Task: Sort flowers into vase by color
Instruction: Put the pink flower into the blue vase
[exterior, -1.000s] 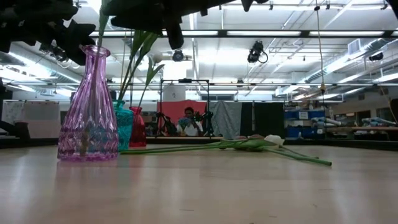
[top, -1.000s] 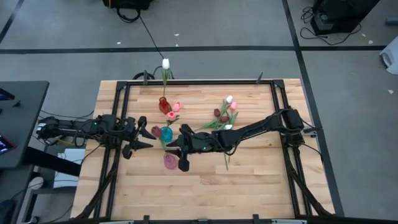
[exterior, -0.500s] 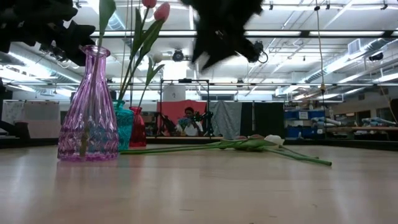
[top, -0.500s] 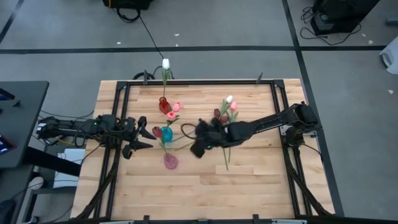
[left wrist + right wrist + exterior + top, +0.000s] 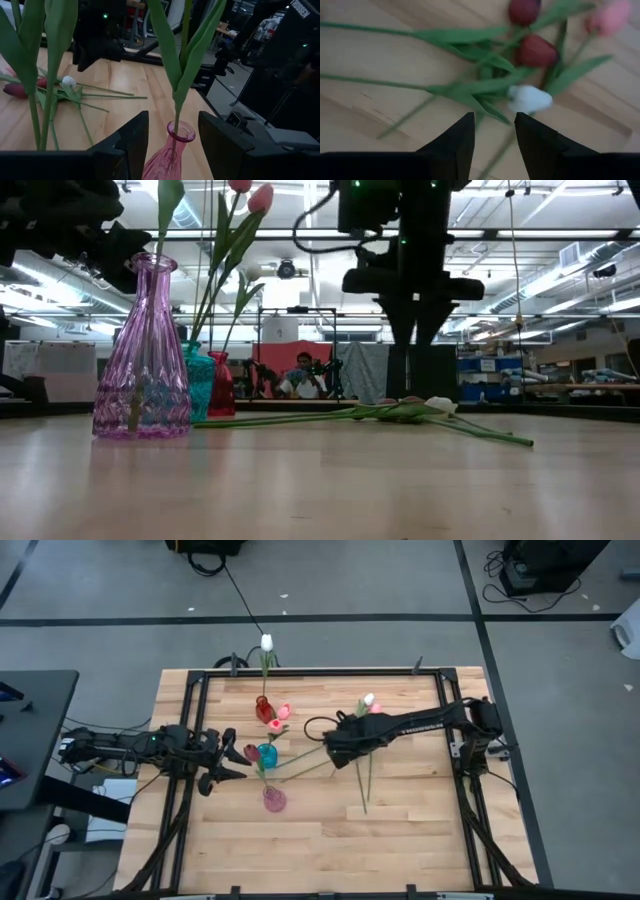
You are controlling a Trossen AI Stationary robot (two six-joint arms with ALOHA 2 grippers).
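Three vases stand left of the table's centre: a red one [image 5: 263,710] with a white tulip [image 5: 266,642], a teal one [image 5: 267,754] with pink tulips [image 5: 283,712], and a pink one [image 5: 273,800] holding a stem [image 5: 176,120]. Loose flowers [image 5: 529,97] in white, pink and dark red lie flat on the wood right of centre. My right gripper [image 5: 492,135] hangs open above them, pointing down, nothing between its fingers. My left gripper [image 5: 172,142] waits open at the left, short of the pink vase [image 5: 176,145].
A black frame [image 5: 300,671] runs along the table's far and side edges. Bare wood [image 5: 330,840] fills the near half. Long loose stems [image 5: 362,780] reach toward the near edge. A person sits in the room behind [image 5: 303,375].
My right gripper has gone from beside the pink vase toward the table's right and far side, and now stands over the loose flowers. It has tipped from nearly level to pointing down. The stem stays standing in the pink vase.
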